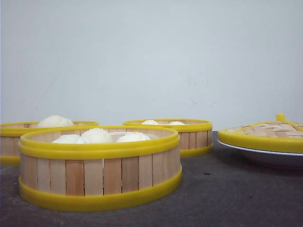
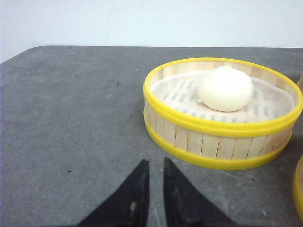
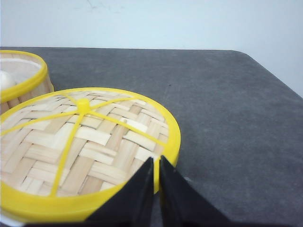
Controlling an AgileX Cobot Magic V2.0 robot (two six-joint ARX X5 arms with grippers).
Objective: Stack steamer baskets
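Yellow-rimmed, slat-walled: nearest steamer basket (image 1: pixel 99 168) by the worktop's (image 1: pixel 227 198) front edge, three buns (image 1: pixel 97 136) inside. Behind, second basket (image 1: pixel 28 139) at the left edge with one bun (image 2: pixel 225 88), third basket (image 1: pixel 177 135) toward the back edge, all three apart, unstacked. Right side: woven lid (image 1: pixel 265 133) on white plate (image 1: pixel 270 158). Left gripper (image 2: pixel 153 189) and right gripper (image 3: pixel 156 184) both nearly closed, empty.
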